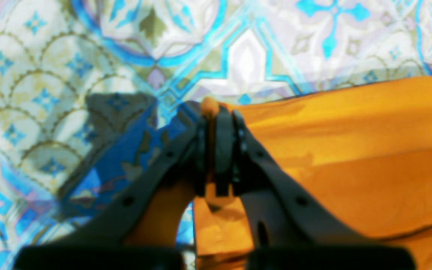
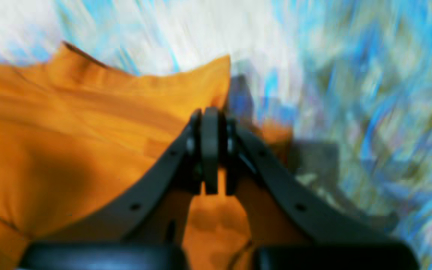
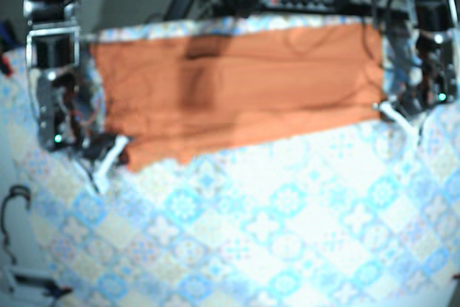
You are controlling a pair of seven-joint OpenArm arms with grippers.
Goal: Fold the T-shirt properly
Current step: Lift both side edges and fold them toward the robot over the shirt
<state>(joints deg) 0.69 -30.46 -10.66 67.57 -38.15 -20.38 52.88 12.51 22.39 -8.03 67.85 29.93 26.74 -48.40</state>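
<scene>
The orange T-shirt (image 3: 237, 84) lies as a wide folded band across the far half of the table. In the left wrist view my left gripper (image 1: 216, 112) is shut on a corner of the T-shirt (image 1: 351, 157), with a nub of cloth showing above the fingertips. In the right wrist view my right gripper (image 2: 210, 116) is shut on the T-shirt (image 2: 69, 142) at a corner; this view is smeared by motion. From above, the left gripper (image 3: 382, 109) holds the band's near right corner and the right gripper (image 3: 121, 146) holds the near left corner.
A blue and white patterned tablecloth (image 3: 273, 228) covers the table. Arm bases stand at the far left (image 3: 50, 48) and far right (image 3: 431, 34) corners, with cables and equipment behind the table's far edge.
</scene>
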